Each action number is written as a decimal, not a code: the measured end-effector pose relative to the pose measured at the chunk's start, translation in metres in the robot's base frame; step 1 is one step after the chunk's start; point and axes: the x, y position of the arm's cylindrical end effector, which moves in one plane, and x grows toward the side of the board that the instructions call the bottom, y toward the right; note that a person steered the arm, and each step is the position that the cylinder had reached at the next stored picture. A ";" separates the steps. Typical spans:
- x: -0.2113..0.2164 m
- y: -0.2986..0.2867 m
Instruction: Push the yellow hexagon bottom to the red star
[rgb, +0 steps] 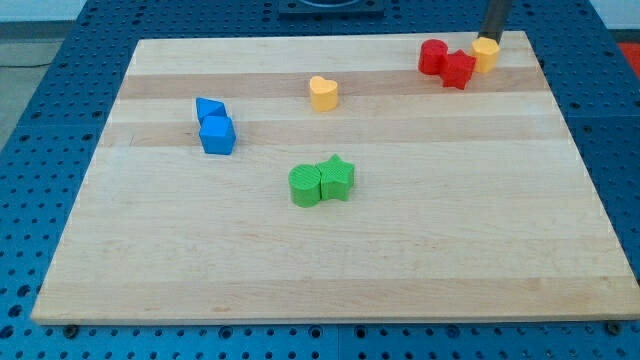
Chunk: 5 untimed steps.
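Observation:
The yellow hexagon sits near the view's top right corner of the wooden board. It touches the right side of the red star. A second red block, rounded, touches the star's upper left. My tip stands at the top edge of the yellow hexagon, right against it. The rod rises out of the view's top.
A yellow heart lies at the upper middle. Two blue blocks touch each other at the left. A green rounded block and a green star touch at the centre. The board's right edge is close to the hexagon.

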 end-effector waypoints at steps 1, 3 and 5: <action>0.031 0.000; 0.089 -0.017; 0.142 -0.046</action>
